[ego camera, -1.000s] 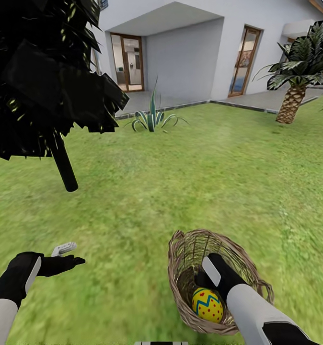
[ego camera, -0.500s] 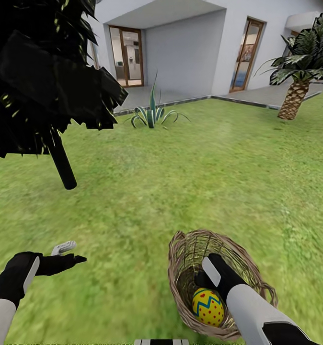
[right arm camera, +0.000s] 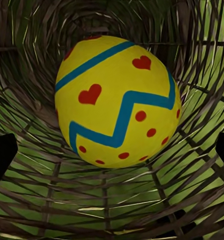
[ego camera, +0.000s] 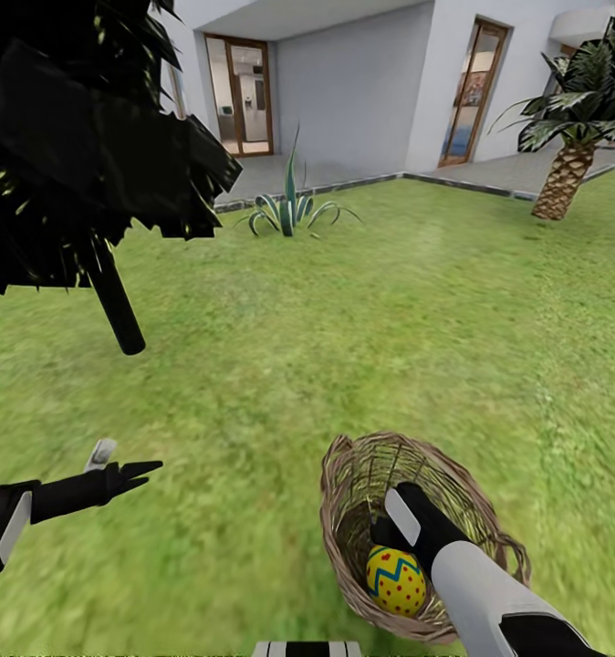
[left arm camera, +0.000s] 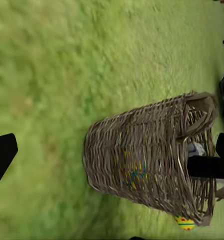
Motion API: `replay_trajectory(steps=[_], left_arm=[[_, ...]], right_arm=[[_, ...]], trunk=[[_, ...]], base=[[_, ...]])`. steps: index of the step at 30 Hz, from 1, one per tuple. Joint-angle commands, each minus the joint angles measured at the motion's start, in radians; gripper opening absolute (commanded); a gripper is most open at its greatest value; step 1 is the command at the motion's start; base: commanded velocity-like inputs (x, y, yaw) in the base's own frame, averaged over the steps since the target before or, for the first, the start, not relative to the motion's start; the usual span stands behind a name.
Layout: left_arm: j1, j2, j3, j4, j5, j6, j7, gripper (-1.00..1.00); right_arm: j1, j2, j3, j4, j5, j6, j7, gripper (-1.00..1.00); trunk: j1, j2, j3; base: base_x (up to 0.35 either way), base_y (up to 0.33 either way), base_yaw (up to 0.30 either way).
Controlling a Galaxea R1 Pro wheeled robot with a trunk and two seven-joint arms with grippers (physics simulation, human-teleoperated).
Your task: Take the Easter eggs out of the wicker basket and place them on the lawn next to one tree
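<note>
Right fingers (right arm camera: 2,157) spread, straddling egg (right arm camera: 117,100) inside basket (ego camera: 358,484).

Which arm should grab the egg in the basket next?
Right. The right gripper is already inside the wicker basket, fingers open beside the Easter egg. The left gripper hovers over grass.

Flat, even daylight covers the lawn (ego camera: 362,301) with no cast shadows or glare; grass smears soft toward the head view's lower edge, and the left wrist view is blurred.
</note>
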Motion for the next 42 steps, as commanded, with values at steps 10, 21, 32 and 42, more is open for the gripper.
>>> replay_trajectory(steps=[10,21,32,42], left_arm=[[0.0,-0.002,0.001,0.0,0.0,0.008,-0.011,1.0],[0.0,-0.003,0.0,0.0,0.0,0.008,-0.01,1.0],[0.0,-0.004,-0.001,0.0,-0.001,0.008,-0.007,1.0],[0.0,-0.005,-0.002,0.0,-0.002,0.008,-0.004,1.0]], right_arm=[[0.0,0.0,-0.001,-0.002,-0.008,0.002,-0.008,1.0],[0.001,0.0,-0.001,-0.002,-0.008,0.002,-0.008,1.0],[0.001,0.0,-0.001,-0.002,-0.007,0.002,-0.008,1.0],[0.004,-0.007,-0.001,-0.004,-0.007,-0.036,-0.009,1.0]], trunk=[[0.0,0.0,-0.017],[0.0,0.0,-0.035],[0.0,0.0,-0.054],[0.0,0.0,-0.07]], base=[[0.056,0.0,0.0],[0.001,0.0,0.0],[0.0,0.0,0.0],[0.0,0.0,0.0]])
